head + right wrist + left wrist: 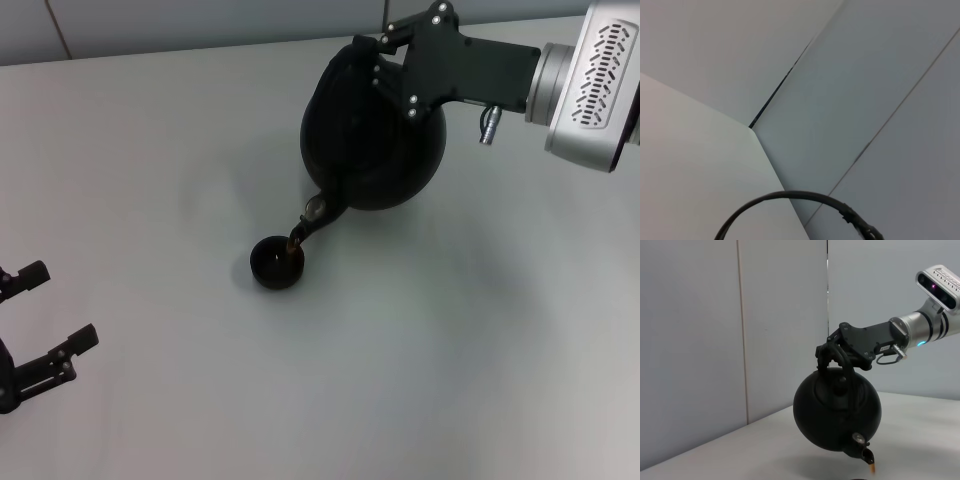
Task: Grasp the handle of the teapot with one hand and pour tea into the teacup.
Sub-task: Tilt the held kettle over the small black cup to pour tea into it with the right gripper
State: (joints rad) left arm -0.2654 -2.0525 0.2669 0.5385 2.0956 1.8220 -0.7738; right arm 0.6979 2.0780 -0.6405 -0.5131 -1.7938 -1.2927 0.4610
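The black teapot (378, 140) hangs in the air, tilted spout-down toward the teacup (277, 264), a small dark cup on the white table. A thin stream of reddish-brown tea (297, 238) runs from the spout (317, 211) into the cup. My right gripper (370, 52) is shut on the arched handle (848, 371) at the pot's top. In the left wrist view the pot (837, 412) and the right gripper (830, 352) show from the side, with tea (873, 468) leaving the spout. My left gripper (55, 305) is open and empty at the near left.
The white table (480, 350) spreads around the cup. Grey wall panels (740, 340) stand behind the table's far edge. The right wrist view shows only wall, tabletop and the pot's black handle (805, 197).
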